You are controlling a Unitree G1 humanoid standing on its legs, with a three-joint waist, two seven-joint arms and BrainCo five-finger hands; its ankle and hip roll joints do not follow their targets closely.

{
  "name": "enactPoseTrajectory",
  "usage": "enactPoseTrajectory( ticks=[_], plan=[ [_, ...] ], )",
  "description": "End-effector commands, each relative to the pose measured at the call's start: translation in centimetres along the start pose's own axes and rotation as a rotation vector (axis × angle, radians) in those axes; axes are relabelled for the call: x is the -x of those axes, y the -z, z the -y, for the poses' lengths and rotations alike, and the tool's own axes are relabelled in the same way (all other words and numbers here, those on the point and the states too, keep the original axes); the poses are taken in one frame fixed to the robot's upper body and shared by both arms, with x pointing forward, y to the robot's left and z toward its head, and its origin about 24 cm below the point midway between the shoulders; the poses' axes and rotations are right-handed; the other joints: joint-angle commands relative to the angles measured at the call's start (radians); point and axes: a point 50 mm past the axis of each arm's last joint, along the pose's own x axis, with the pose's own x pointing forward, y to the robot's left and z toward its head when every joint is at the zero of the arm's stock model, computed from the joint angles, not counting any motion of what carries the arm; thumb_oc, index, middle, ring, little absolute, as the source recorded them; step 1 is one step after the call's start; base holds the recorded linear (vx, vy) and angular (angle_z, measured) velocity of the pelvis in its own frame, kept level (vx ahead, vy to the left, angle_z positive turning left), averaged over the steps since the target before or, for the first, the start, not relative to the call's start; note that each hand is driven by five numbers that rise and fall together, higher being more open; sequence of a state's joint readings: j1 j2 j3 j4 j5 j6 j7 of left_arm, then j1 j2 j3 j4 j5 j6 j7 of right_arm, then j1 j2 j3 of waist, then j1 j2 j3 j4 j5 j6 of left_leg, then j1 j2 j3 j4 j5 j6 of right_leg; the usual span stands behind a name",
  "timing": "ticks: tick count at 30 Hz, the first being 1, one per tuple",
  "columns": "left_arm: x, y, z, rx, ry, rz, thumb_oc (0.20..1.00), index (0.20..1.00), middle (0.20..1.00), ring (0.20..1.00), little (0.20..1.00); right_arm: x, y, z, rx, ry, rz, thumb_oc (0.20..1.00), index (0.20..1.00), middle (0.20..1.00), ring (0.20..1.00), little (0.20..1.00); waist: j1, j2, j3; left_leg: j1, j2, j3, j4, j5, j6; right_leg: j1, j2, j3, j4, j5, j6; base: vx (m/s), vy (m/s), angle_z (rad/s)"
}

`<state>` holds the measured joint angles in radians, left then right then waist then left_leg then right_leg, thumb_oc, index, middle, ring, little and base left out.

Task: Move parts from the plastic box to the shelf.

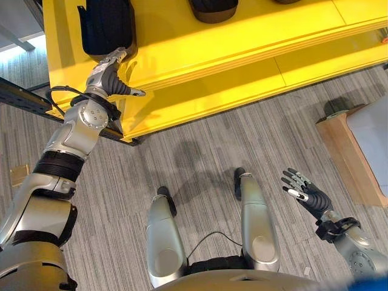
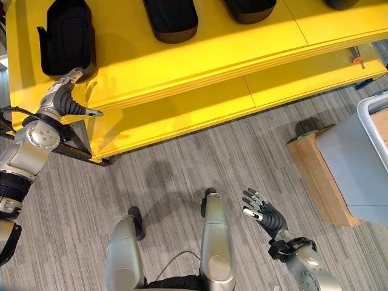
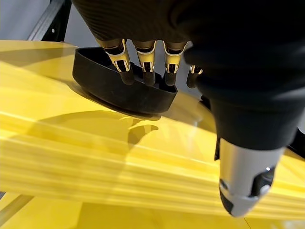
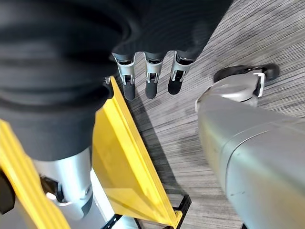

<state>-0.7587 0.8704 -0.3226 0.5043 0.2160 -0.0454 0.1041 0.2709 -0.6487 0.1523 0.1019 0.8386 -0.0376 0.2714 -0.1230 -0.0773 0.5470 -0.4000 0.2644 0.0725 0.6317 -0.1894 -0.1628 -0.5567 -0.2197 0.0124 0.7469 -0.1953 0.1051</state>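
A black moulded part [image 1: 106, 27] lies at the left end of the yellow shelf [image 1: 242, 54]. My left hand [image 1: 112, 76] is at the part's near end. In the left wrist view its straight fingers [image 3: 143, 67] reach over the rim of the part [image 3: 114, 93], with the thumb held apart and nothing clasped. My right hand [image 2: 264, 215] hangs low over the floor, open, fingers spread and empty. The grey plastic box [image 2: 357, 157] stands at the right on a wooden stand [image 2: 312, 176].
Three more black parts [image 2: 173, 18] [image 2: 245, 9] lie further along the shelf top. A lower yellow shelf level [image 2: 200, 115] juts out towards me. Grey striped carpet [image 1: 200, 151] lies between the shelf and the box.
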Motion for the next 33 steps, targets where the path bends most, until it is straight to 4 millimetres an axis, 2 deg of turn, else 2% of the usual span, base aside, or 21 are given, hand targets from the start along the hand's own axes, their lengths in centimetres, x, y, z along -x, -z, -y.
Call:
enactPoseTrajectory(
  ticks=[1,22,33],
  plan=[
    [0.0,0.6,-2.3,-0.026,-0.051,-0.010,1.000,1.000,1.000,1.000,1.000,0.2,0.5,0.1,-0.009,-0.003,-0.008,1.000,1.000,1.000,1.000,1.000,0.000,-0.039,-0.070,-0.060,0.034,-0.082,-0.012,0.064,0.005,0.067,-0.085,0.038,-0.103,0.105,0.072,0.00,0.000,0.00],
    [0.8,0.3,-3.4,-0.060,-0.088,0.032,1.000,1.000,1.000,1.000,1.000,0.1,0.2,0.1,-0.003,-0.011,0.001,1.000,1.000,1.000,1.000,1.000,0.006,-0.031,-0.070,-0.062,0.031,-0.086,-0.012,0.065,0.005,0.069,-0.083,0.034,-0.094,0.099,0.070,0.00,0.000,0.00],
    [0.6,0.6,-2.8,-0.120,0.005,0.005,1.000,1.000,1.000,1.000,1.000,0.1,0.5,0.1,-0.008,-0.007,-0.020,1.000,1.000,1.000,1.000,1.000,0.002,-0.035,-0.070,-0.067,0.032,-0.085,-0.008,0.064,0.007,0.060,-0.082,0.038,-0.090,0.099,0.072,0.00,0.000,0.00]
  ],
)
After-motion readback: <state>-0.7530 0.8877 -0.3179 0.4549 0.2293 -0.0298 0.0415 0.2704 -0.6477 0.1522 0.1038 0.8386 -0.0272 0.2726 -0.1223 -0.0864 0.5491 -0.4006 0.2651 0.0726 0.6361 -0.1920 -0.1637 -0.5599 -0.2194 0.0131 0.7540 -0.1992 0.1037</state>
